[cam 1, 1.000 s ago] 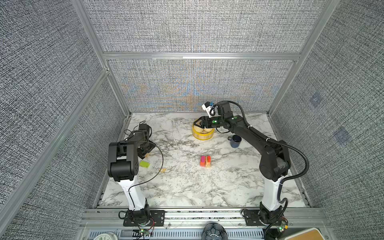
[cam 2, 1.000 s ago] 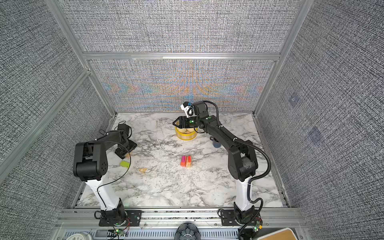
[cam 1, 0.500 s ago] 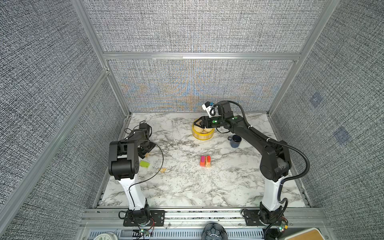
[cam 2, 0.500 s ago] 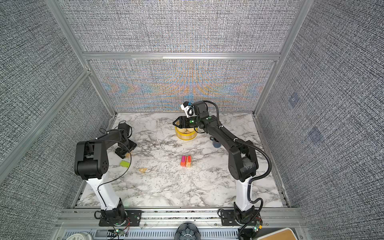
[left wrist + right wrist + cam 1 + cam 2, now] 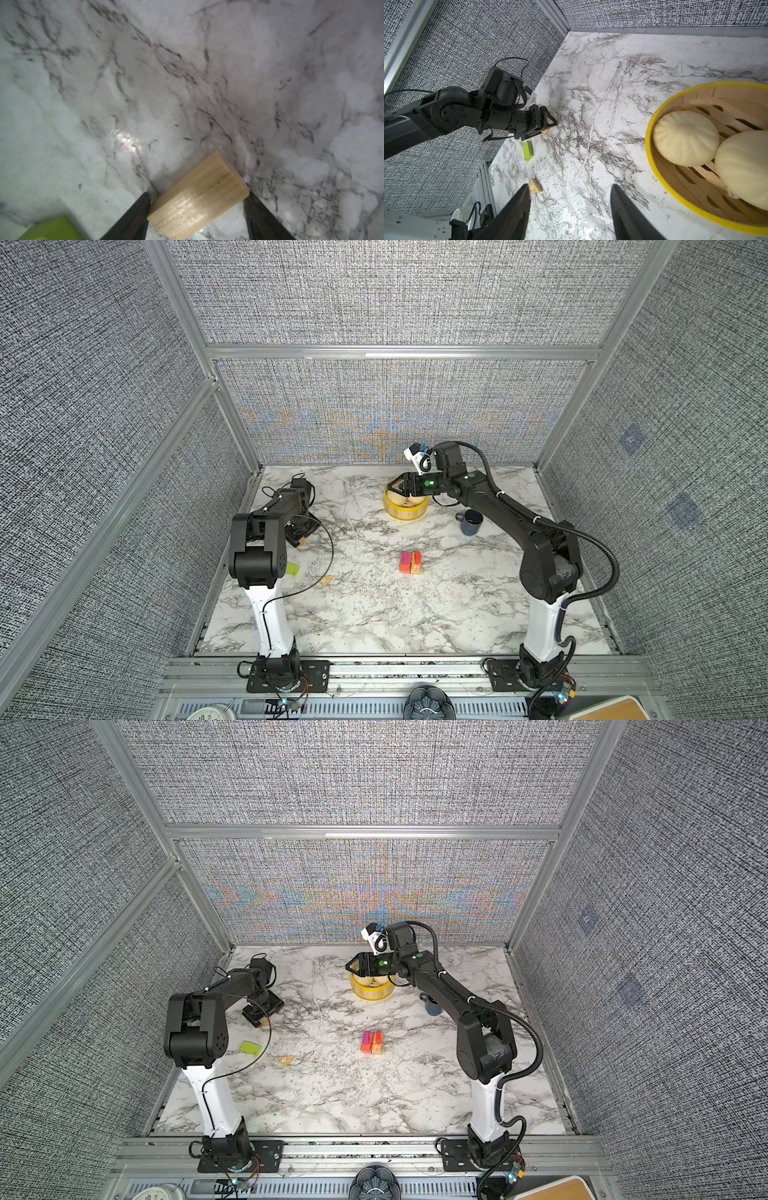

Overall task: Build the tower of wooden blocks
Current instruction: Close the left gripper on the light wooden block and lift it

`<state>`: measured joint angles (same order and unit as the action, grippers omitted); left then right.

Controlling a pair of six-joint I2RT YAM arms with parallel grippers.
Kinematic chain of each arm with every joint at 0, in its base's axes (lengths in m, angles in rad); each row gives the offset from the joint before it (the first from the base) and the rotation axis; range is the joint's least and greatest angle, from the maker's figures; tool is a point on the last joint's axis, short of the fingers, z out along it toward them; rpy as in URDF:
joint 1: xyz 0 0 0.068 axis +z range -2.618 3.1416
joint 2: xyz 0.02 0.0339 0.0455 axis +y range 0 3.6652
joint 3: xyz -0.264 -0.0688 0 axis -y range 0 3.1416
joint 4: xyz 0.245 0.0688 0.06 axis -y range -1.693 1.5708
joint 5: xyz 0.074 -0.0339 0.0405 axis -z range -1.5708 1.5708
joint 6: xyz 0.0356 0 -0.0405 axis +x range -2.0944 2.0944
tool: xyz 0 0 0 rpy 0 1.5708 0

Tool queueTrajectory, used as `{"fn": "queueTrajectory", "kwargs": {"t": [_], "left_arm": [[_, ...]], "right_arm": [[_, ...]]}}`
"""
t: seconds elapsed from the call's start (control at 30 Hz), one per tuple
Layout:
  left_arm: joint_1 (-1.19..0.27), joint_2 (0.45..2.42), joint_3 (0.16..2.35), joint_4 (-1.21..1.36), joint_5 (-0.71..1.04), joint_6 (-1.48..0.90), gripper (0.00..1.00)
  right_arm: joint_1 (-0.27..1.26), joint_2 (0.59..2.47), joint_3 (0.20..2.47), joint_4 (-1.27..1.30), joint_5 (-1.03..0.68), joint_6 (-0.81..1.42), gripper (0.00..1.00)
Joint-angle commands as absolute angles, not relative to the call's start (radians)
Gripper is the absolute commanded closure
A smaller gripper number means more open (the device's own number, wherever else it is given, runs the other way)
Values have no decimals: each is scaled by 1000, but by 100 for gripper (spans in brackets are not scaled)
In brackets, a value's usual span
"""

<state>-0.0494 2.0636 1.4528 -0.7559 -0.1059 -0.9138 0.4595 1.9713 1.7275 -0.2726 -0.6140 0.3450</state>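
Straddling a tan block (image 5: 199, 195), the left hand (image 5: 304, 531) sits low on the table (image 5: 374, 614). Its fingers (image 5: 137, 216) stand apart, one on each side of the block. The block lies flat on the marble and skewed between them, with its corners at or very near both fingers. I cannot tell whether they press it. A green slab (image 5: 527, 151) lies flat just beside this hand, apart from it. A small tan wedge (image 5: 535, 186) lies a little farther off, toward the arm's base.

The right hand (image 5: 570, 186) hangs open and empty above the table, jaws wide with nothing between them. In both top views it is over the rim of the yellow basket (image 5: 652, 166), which holds two pale buns (image 5: 685, 138). A dark mug (image 5: 471, 522) stands near that arm, behind the hand.

The tower (image 5: 410, 563) is a low cluster of orange, pink, red and tan blocks pressed together. It stands on the open table well apart from both hands, between the two arms and nearer their bases than either hand is.
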Motion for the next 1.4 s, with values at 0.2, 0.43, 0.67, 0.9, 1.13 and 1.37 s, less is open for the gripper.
{"fn": "queueTrajectory", "kwargs": {"t": [0.2, 0.43, 0.67, 0.9, 1.13, 1.37], "left_arm": [[-38, 2073, 1456, -771, -81, -917, 19], [-15, 2037, 1408, -769, -99, -907, 23], [-10, 1991, 1330, -767, -128, -886, 25], [3, 1906, 1251, -751, -141, -870, 29], [56, 1887, 1213, -730, -127, -856, 30], [80, 1898, 1253, -746, -127, -844, 30]], "right_arm": [[456, 1975, 1736, -253, -633, 338, 37], [457, 1978, 1739, -250, -638, 342, 37], [456, 1975, 1737, -245, -642, 349, 38], [458, 1974, 1733, -235, -653, 360, 40], [462, 1974, 1727, -235, -654, 360, 40], [463, 1971, 1726, -245, -652, 352, 40]]}}
